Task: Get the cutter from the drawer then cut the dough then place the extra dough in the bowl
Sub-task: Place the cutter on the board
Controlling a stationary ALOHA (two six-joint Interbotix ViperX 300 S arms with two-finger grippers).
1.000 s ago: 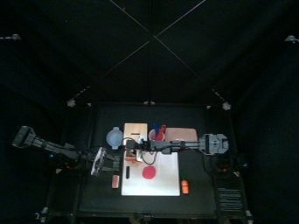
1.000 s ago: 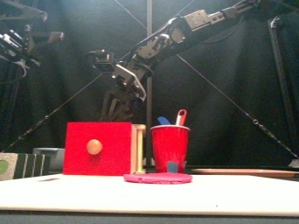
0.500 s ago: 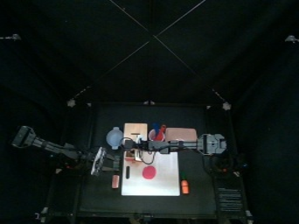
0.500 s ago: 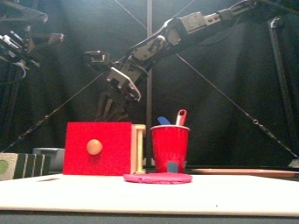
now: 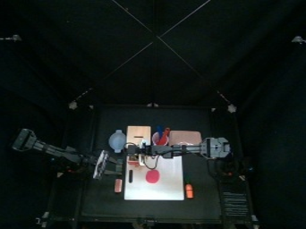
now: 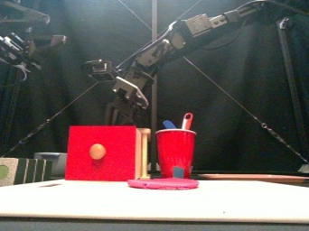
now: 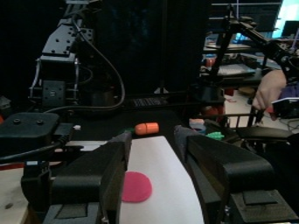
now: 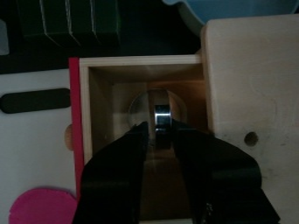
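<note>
- The right gripper [image 8: 163, 131] hangs over the open drawer [image 8: 117, 105], in the centre of the right wrist view. The cutter is just at its tip, but I cannot tell if it is already clamped or only lined up.
- The cutter [image 8: 163, 112] lies in the middle of the drawer and shows as a narrow metal band. Such thin metal probably slips or turns easily, so the grip should be square across the rim and firm before any lift.
- The drawer walls are close on both sides. I think a straight lift is best, so nothing catches and drags the wooden box [image 8: 239, 87].
- The dough [image 5: 153, 177] lies flat on the white cutting board [image 5: 174, 192], in the lower middle of the top view. The cutter should arrive level above it.
- The bowl [image 5: 114, 139] stands left of the box, for the extra dough later.
- The left gripper [image 7: 152, 140] hangs in the air near the board's left edge, wide open, holding nothing.
</note>
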